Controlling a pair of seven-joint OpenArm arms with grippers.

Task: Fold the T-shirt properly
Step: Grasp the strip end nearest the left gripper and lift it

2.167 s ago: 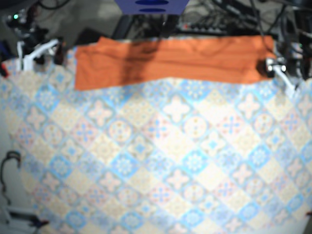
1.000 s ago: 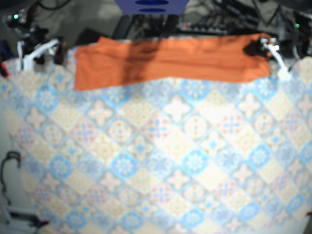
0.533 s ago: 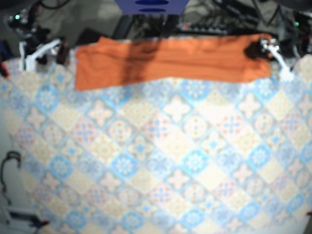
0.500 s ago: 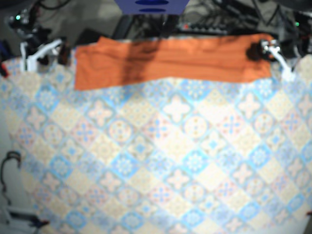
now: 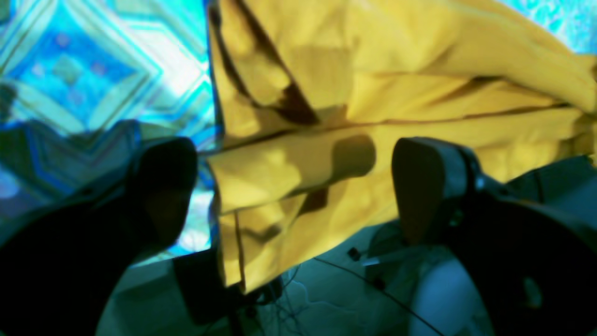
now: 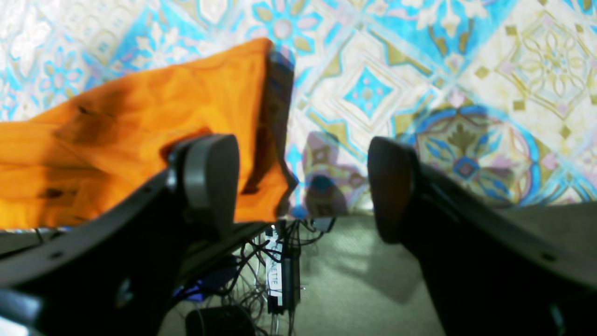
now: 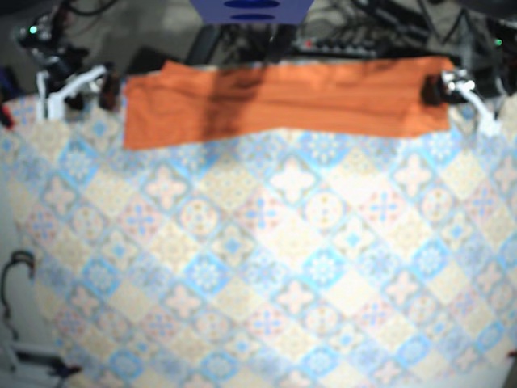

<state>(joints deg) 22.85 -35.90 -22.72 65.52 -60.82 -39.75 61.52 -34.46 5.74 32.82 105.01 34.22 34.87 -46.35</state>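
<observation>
The orange T-shirt [image 7: 283, 101] lies as a long folded strip along the top of the worktop [image 7: 283, 242]. The left hand [image 7: 436, 89], upper right of the base view, and the right hand [image 7: 105, 93], upper left, stand open at its ends, probably to grip both together

Soft blurry overhead view, teal-tinted left wrist, shadowed foregrounds

I see worktop [image 7: 266, 275] with blue-and-cream tiled pattern | dark blue block [image 7: 250, 10] beyond its far edge, centre | cable tangle [image 7: 359, 34] just right of that block | black cable loop [image 7: 16, 271] off near-left side | floor [image 6: 359, 284] below worktop edge
</observation>
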